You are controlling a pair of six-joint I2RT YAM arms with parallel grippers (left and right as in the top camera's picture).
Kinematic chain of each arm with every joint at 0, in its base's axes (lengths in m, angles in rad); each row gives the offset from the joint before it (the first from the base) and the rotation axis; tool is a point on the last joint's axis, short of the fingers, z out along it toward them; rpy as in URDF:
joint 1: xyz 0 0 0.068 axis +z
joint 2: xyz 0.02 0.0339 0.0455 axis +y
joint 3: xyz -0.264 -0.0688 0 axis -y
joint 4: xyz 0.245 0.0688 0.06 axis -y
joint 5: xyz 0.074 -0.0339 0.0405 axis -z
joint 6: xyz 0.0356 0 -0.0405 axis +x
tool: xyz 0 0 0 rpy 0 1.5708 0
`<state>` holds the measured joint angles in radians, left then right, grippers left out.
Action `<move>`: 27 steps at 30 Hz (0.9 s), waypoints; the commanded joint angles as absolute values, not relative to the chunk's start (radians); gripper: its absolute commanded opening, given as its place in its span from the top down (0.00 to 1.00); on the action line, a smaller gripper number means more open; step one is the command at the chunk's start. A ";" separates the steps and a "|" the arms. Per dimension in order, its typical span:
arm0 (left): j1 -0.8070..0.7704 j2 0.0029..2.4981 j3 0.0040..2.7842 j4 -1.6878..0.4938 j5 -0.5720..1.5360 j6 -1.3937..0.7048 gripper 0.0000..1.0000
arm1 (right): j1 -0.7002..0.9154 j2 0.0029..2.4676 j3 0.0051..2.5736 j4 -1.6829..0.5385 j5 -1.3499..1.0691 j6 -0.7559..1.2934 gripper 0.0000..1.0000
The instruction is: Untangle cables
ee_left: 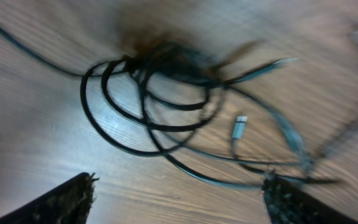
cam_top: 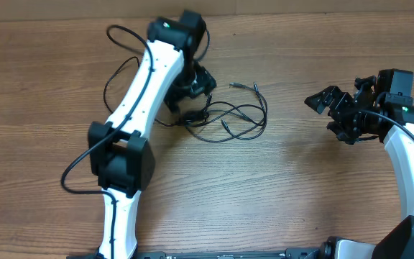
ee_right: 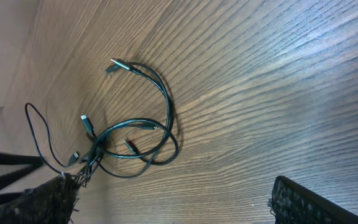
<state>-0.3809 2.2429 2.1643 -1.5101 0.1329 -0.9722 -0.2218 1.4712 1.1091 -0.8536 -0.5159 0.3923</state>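
Left gripper: jaws were wide apart, poised at the left end of the cables; whether it touched them could not be told.
Right gripper: jaws were also spread, holding nothing, well apart from the cables on their right.
Cables: thin black cords lay in one loose tangle of overlapping loops, flat on the wooden table.
Plug: one loose end stuck out at the cables' far side.

A brown wooden table with pronounced grain running along its length fills the scene, its surface catching soft glare, while a pale strip borders the far edge.
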 commanded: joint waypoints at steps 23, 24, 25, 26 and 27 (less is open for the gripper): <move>-0.643 2.270 1.910 -1.298 0.046 -0.743 0.96 | -0.218 1.455 1.106 -0.845 -0.497 0.392 0.00; -0.646 2.262 1.940 -1.314 0.014 -0.731 0.96 | -0.218 1.455 1.106 -0.845 -0.497 0.392 0.00; -0.646 2.251 1.970 -1.329 -0.017 -0.722 0.95 | -0.218 1.455 1.106 -0.845 -0.493 0.392 0.00; -0.646 2.239 2.006 -1.342 -0.059 -0.707 0.92 | -0.218 1.455 1.106 -0.845 -0.489 0.391 0.00; -0.645 2.228 2.038 -1.348 -0.092 -0.690 0.84 | -0.218 1.455 1.106 -0.845 -0.486 0.392 0.00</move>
